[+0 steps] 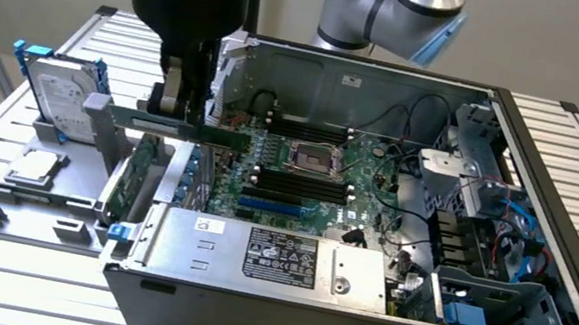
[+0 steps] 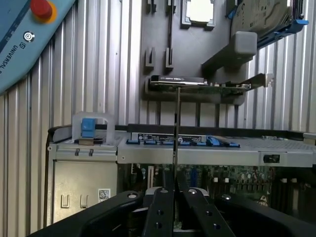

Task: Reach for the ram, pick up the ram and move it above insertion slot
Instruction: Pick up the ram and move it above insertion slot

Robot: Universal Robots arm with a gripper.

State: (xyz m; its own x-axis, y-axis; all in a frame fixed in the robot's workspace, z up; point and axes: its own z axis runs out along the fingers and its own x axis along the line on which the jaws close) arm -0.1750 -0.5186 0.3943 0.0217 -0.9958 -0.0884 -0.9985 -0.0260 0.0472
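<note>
My gripper (image 1: 183, 113) is shut on the ram (image 1: 226, 138), a thin green stick that it holds level in the air over the open computer case's wall on the exterior view's left. In the wrist view the ram (image 2: 177, 129) shows edge-on as a thin line running out from between the black fingers (image 2: 160, 212). The black memory slots (image 1: 303, 185) lie on the motherboard (image 1: 368, 184), lower and toward the exterior view's right of the ram.
A larger green expansion card (image 1: 133, 177) stands in the grey fixture (image 1: 40, 197) outside the case, beside a hard drive (image 1: 62, 96) and a processor chip (image 1: 34, 167). The power supply (image 1: 275, 256) fills the case's near side. A teach pendant (image 2: 24, 34) lies on the slatted table.
</note>
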